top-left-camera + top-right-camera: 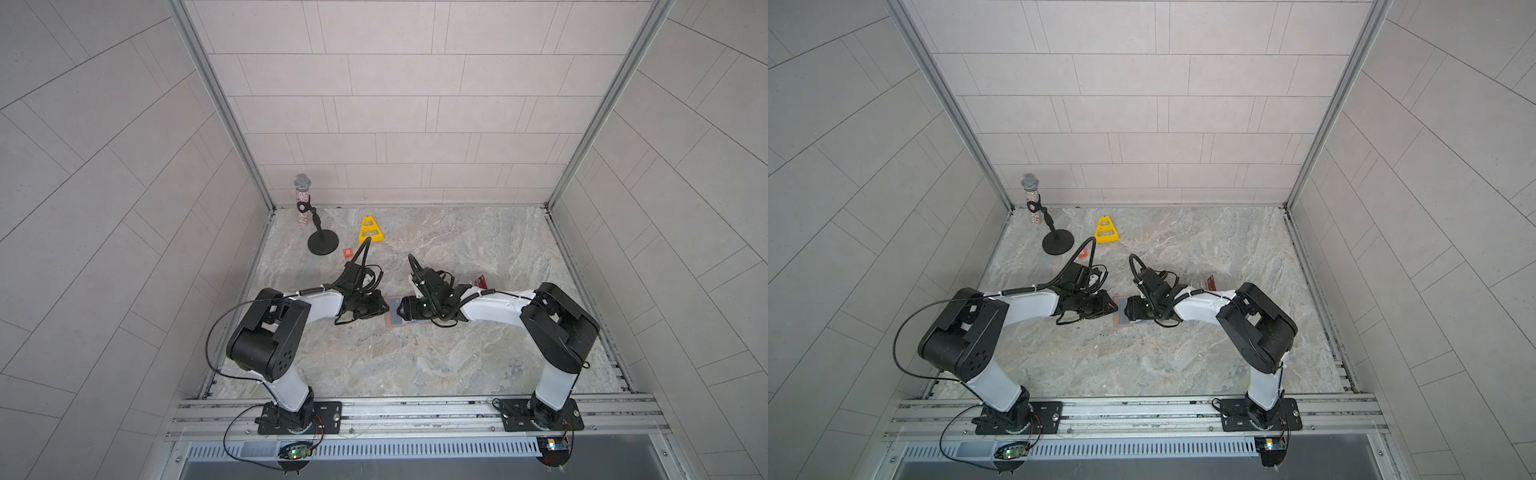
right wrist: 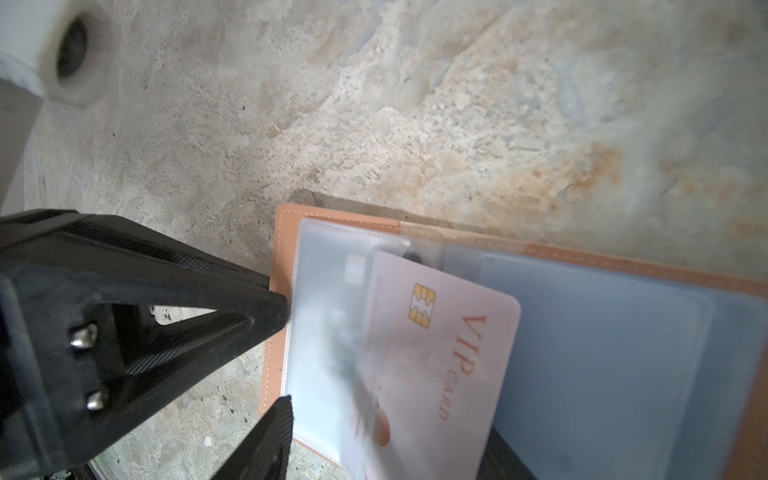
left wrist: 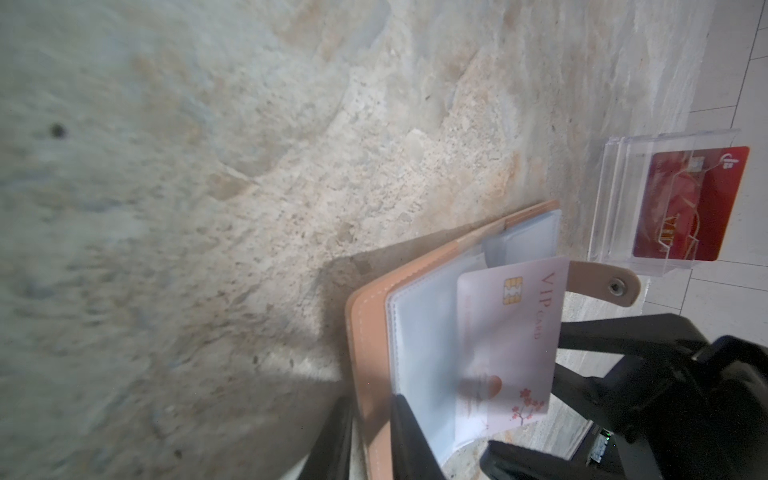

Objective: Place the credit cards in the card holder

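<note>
Two arms meet mid-table in both top views, hiding all but a corner of the open card holder (image 1: 392,323), with the left gripper (image 1: 386,309) and right gripper (image 1: 400,309) almost touching above it. Only the wrist views give the detail. The left gripper's fingers (image 3: 409,436) pinch the holder's tan cover and clear sleeve at one edge. A pale card (image 3: 511,340) sits tilted, partway into a sleeve, and the right gripper's jaws stand spread at its free end. The left wrist view adds the snap tab (image 3: 606,284) and, beyond it, a red card (image 3: 690,203) standing in a clear box (image 3: 615,199). The tabletop (image 1: 415,361) is marbled grey-beige stone, enclosed by pale tiled walls (image 1: 395,104). A microphone (image 1: 302,195), yellow stand (image 1: 368,230) and orange tag (image 1: 347,252) sit towards the back, left of centre. The pale card reads "VIP CARD" in red beside a gold chip; the red card bears a gold "VIP"
</note>
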